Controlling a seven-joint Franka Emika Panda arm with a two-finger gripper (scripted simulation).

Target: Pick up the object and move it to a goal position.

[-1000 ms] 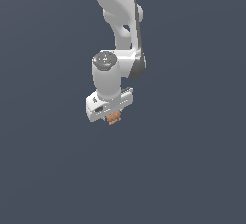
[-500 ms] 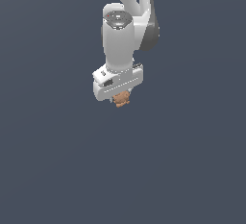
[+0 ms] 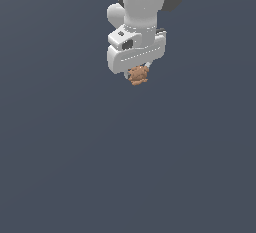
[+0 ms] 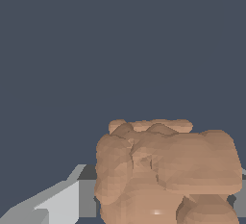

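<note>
The object point(image 3: 138, 75) is a small brown-orange lumpy thing that hangs just under the white hand of my arm in the exterior view. My gripper point(image 3: 139, 73) is shut on it and carries it high in the picture, with nothing under it. The fingers are mostly hidden behind the hand and the object there. In the wrist view the object point(image 4: 163, 170) fills the lower part of the picture, and a grey finger point(image 4: 57, 201) shows on each side of it.
A plain dark grey-blue background point(image 3: 75, 167) fills both views. No other object, edge or goal marker shows.
The arm has risen and shifted a little toward the exterior view's right with the object held in the gripper. The hand now looks larger in the picture.
</note>
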